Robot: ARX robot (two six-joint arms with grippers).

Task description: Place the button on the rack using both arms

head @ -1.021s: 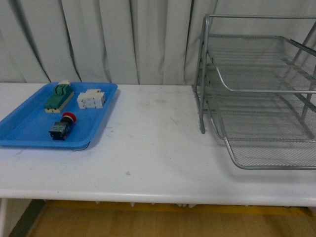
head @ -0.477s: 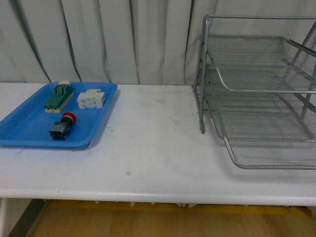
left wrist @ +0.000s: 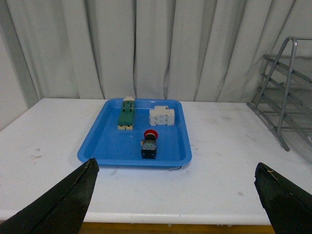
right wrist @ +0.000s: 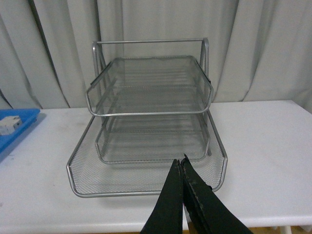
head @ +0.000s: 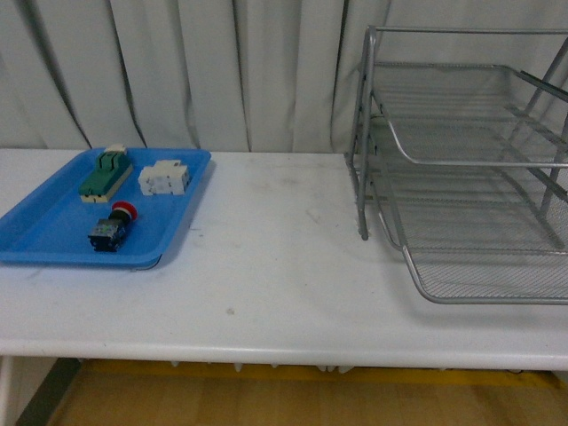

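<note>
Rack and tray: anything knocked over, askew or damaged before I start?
Nothing looks damaged or spilled. The button lies on its side in the blue tray, red cap toward the curtain. The rack stands upright, its bottom shelf drawn out furthest.

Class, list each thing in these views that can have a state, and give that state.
button: lying on its side in the blue tray, ungrasped
rack: upright, shelves empty, lowest shelf pulled out furthest
left end effector: open, empty
right end effector: shut, empty
</note>
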